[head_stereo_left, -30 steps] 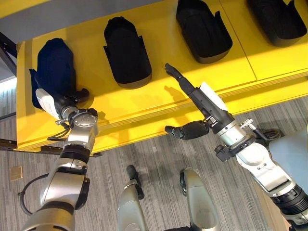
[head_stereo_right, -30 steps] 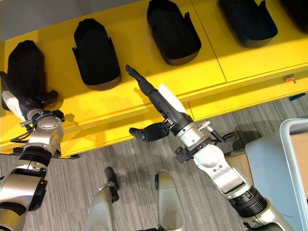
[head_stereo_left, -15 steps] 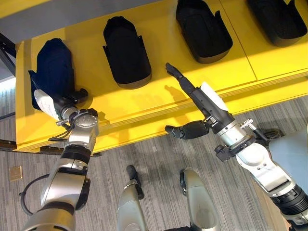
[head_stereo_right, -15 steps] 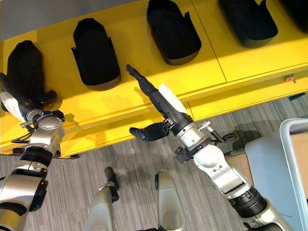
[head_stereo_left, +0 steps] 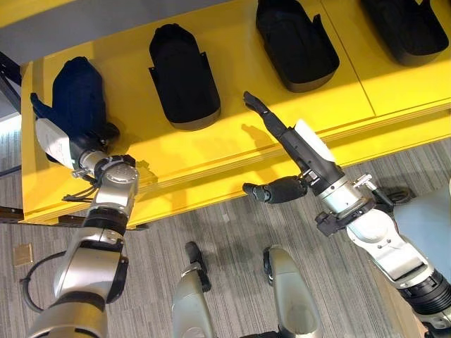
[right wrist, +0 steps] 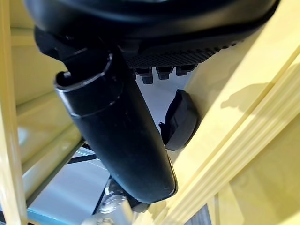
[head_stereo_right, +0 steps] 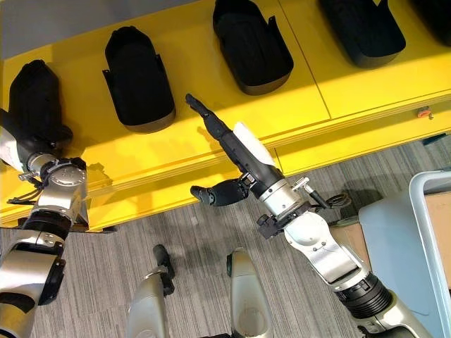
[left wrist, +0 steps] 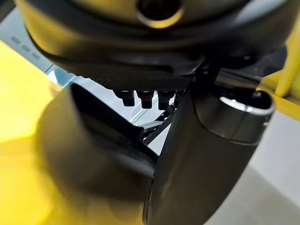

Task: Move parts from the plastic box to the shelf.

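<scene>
1. Left hand (head_stereo_left: 67, 141) in the left eye view sits at about 9 o'clock, over the yellow shelf (head_stereo_left: 232, 141), open over the near end of the leftmost part (head_stereo_left: 79, 95); its fingers are not curled round that part. Three more black parts lie in a row on the shelf: a second part (head_stereo_left: 182, 76), a third part (head_stereo_left: 296, 42) and a fourth part (head_stereo_left: 405, 28) toward 1 o'clock.
2. Right hand (head_stereo_right: 236, 151) in the right eye view reaches from 4 o'clock toward the centre, fingers straight and released above the shelf's front edge, thumb spread toward 9 o'clock over the grey floor (head_stereo_right: 183, 239), holding nothing. A pale grey plastic box (head_stereo_right: 416, 232) shows at 4 o'clock, well apart from the shelf.
3. Left wrist view: the hand's dark bulk is close against a blurred black shape on yellow; the hand is open.
4. Right wrist view: the thumb stands out straight, with one black part lying on the yellow shelf past it.
</scene>
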